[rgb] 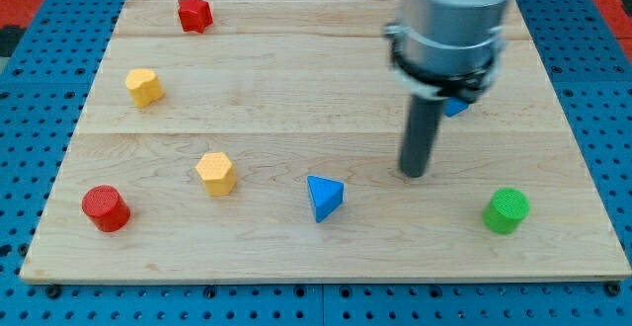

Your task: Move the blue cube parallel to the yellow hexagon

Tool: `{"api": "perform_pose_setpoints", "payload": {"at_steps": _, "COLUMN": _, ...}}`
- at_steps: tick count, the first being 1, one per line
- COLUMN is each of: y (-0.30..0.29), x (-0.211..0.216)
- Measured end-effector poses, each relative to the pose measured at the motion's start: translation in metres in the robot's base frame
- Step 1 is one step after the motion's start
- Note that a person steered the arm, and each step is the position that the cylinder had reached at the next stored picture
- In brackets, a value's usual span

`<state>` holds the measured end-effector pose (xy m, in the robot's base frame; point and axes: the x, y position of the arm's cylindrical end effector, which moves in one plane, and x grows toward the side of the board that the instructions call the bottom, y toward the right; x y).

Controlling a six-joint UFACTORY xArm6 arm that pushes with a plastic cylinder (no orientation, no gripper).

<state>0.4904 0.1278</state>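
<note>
Camera view: your arm carries no pincer, only a dark rod whose tip (415,174) rests on the wooden worktop (296,69). Just above-right of it, a blue block (456,107) peeks from behind the arm, shape unclear. Yellow hexagon (215,173) lies far to the tip's left.

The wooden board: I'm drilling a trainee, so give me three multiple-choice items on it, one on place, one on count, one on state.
1. Where is the green cylinder?
A. view's bottom right
B. view's top left
C. centre

2. How many red blocks?
A. one
B. two
C. four

3. My tip is:
A. touching the blue triangular block
B. apart from it
C. on top of it

Answers: A, it stands near the bottom-right corner; B, a red star and a red cylinder; B, bare wood separates them.
</note>
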Motion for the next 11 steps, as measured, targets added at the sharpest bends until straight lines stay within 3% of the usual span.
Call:
{"api": "perform_pose_setpoints", "payload": {"at_steps": 2, "y": 0.104, "x": -0.096}}
{"api": "perform_pose_setpoints", "payload": {"at_steps": 3, "y": 0.060, "x": -0.106}}
{"api": "perform_pose_setpoints", "payload": {"at_steps": 4, "y": -0.035, "x": -0.098}}
{"api": "perform_pose_setpoints", "payload": {"at_steps": 5, "y": -0.076, "x": -0.109}}
{"api": "perform_pose_setpoints", "payload": {"at_steps": 6, "y": -0.118, "x": -0.094}}
{"api": "perform_pose_setpoints", "payload": {"at_steps": 7, "y": -0.124, "x": -0.036}}
{"api": "perform_pose_setpoints", "payload": {"at_steps": 11, "y": -0.137, "x": -0.007}}
